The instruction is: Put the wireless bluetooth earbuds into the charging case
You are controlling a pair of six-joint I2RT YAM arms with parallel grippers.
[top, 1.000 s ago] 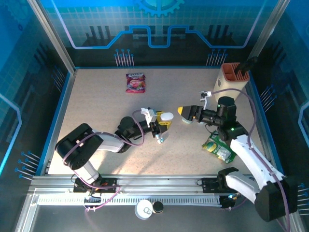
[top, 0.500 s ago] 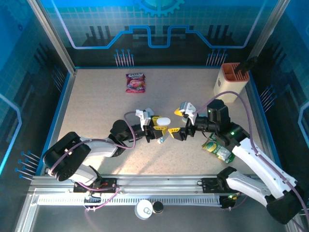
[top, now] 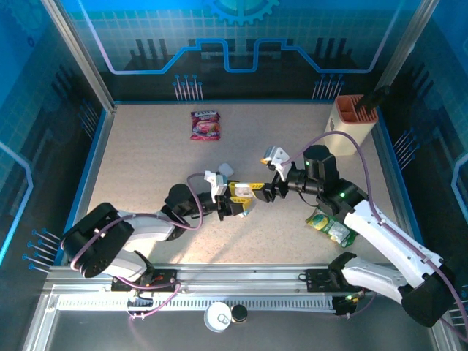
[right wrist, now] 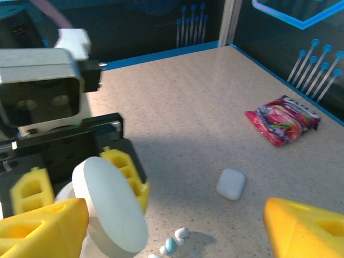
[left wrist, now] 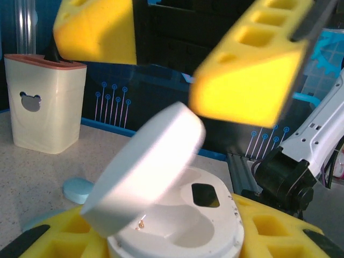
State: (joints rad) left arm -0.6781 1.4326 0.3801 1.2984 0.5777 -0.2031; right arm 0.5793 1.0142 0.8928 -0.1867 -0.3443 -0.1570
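White plastic, hinged open: the charging case (left wrist: 177, 226) sits clamped by its base between the yellow-padded left fingers (right wrist: 131, 180). Its lid (left wrist: 145, 166) is tilted up and back so the wells are exposed, and as far as the left wrist view shows, they look empty. Small white and blue beads lie loose in a little cluster on the table (right wrist: 188, 123), just beside the held case on the side facing the right arm, low under the lid's edge. The right fingers (right wrist: 43, 226) are spread wide with nothing between them. In the right wrist view the cluster falls roughly midway across their gap, below and ahead of the tips, so the right arm is the nearer one and the only free one. No earbuds can be made out, so the line to close along cannot be judged. Reaching the table from here would take a long descent, keeping clear of the lid.
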